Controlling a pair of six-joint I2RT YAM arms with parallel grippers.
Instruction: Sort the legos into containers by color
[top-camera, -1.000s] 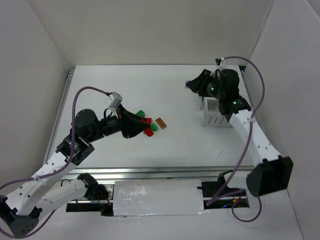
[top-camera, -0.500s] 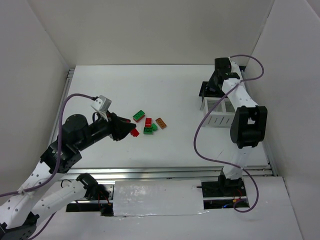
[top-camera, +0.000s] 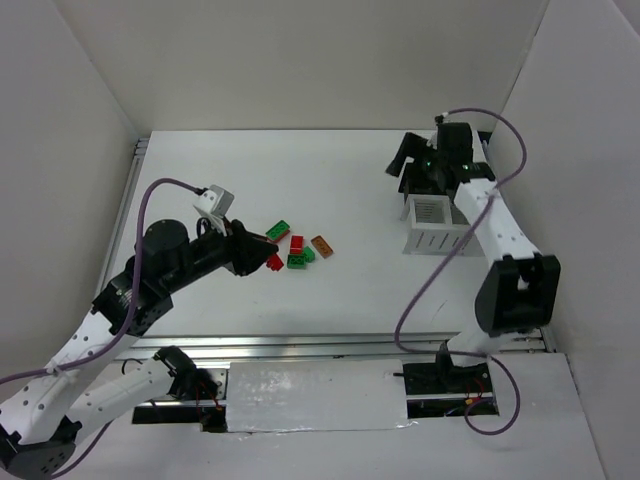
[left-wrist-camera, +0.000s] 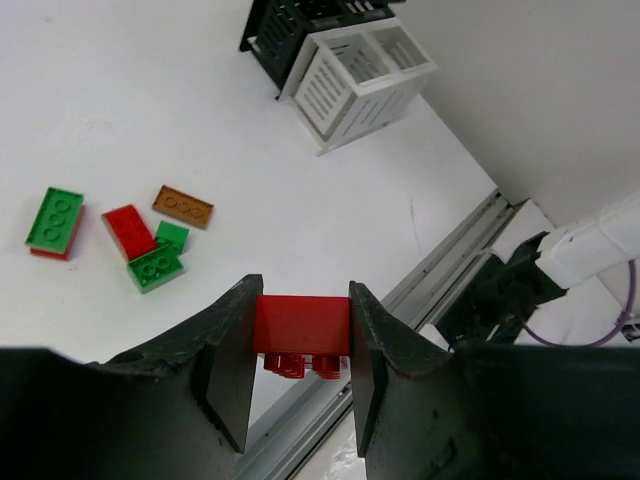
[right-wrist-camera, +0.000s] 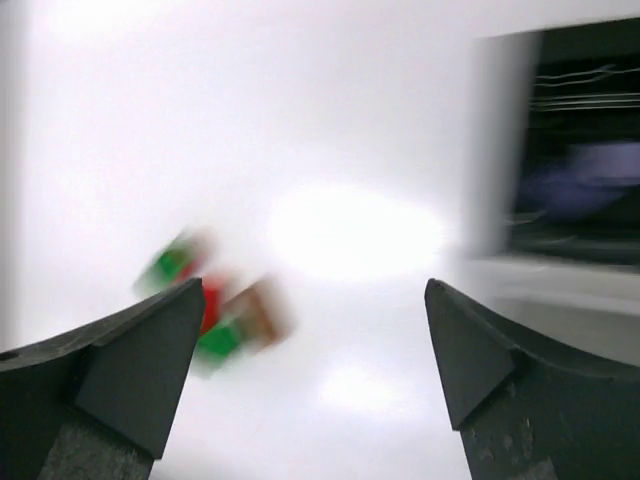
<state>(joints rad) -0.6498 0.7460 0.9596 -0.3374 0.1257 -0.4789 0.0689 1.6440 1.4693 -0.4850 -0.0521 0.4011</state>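
My left gripper (left-wrist-camera: 300, 342) is shut on a red lego (left-wrist-camera: 300, 324), held above the table left of the pile (top-camera: 273, 262). On the table lie a green-on-red stack (left-wrist-camera: 55, 220), a red brick (left-wrist-camera: 128, 230), an orange-brown brick (left-wrist-camera: 183, 206) and two green bricks (left-wrist-camera: 155, 268). The white container (top-camera: 435, 227) stands at the right, with the black container (left-wrist-camera: 300, 20) behind it. My right gripper (top-camera: 404, 160) hangs open and empty by the black container (right-wrist-camera: 585, 150), where a blurred purple shape (right-wrist-camera: 580, 182) lies inside.
White walls close in the table at the back and both sides. A metal rail (top-camera: 330, 345) runs along the near edge. The right arm's cable (top-camera: 430, 290) loops over the table beside the white container.
The right gripper, which carried a purple brick, has opened wide and swung beside the containers. The left gripper kept hold of a red brick and drew back left.
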